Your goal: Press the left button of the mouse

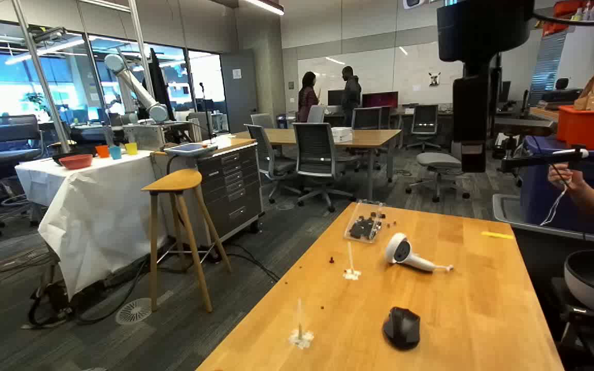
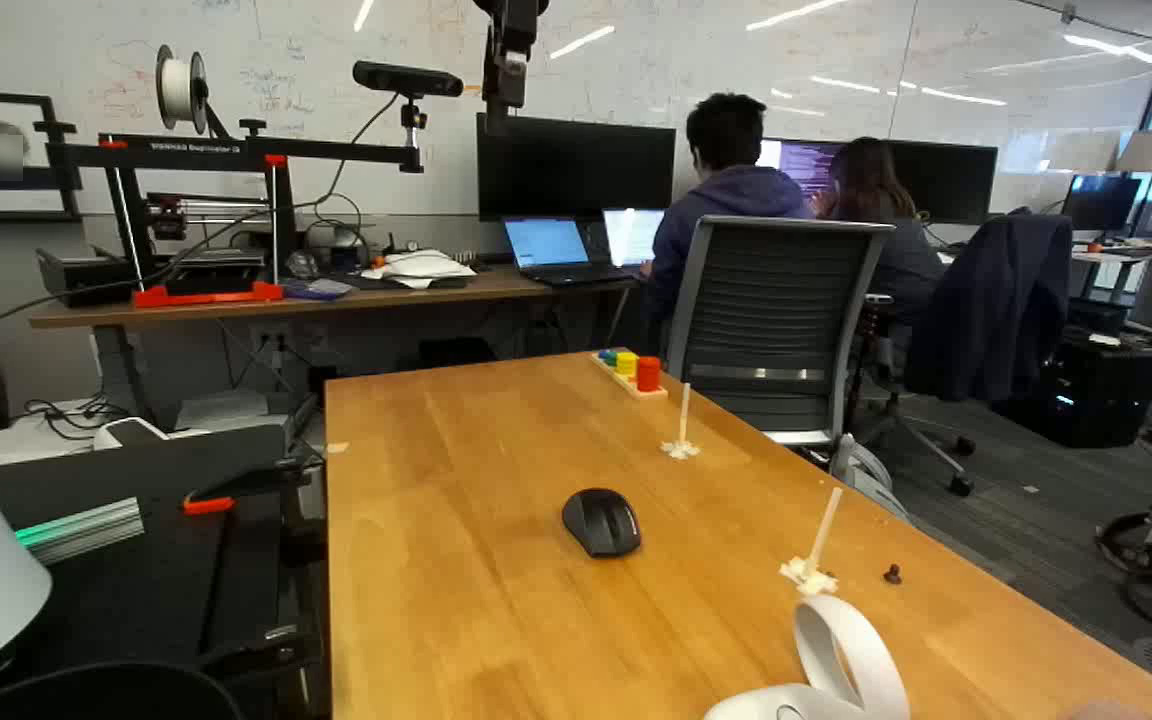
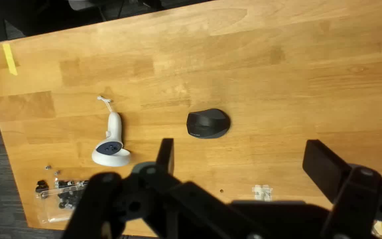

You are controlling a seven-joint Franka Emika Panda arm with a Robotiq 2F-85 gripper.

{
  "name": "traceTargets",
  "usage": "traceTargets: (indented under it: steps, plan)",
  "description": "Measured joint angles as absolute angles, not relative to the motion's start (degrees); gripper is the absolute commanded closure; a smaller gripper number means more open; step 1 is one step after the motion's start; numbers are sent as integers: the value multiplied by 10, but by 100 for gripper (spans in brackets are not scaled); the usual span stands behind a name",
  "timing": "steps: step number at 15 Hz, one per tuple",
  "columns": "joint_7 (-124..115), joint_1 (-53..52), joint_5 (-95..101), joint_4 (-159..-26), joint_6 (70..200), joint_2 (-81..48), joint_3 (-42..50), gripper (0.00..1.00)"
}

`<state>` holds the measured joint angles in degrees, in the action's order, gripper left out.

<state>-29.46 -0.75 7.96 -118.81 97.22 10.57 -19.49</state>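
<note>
Controller [image 3: 113,138] lies between mouse [image 3: 208,123] and tray [image 3: 50,207] of perhaps fasteners [image 3: 68,198], empty gripper [image 3: 243,157] spread wide.

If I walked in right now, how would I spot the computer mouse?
Start with the wooden table filling most of the wrist view. In that picture, the mouse lies right of the white controller. It's the small, black, rounded one, while the controller is white and long-handled.

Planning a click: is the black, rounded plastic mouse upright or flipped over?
Upright: every view shows the mouse, domed top up, on the brown wooden table.
</note>
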Motion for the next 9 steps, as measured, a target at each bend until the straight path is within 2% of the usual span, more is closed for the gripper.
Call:
traceTargets:
  steps: [9]
  plan:
    - [-295, -19, 88, -1190, 974, 106, -185, 0]
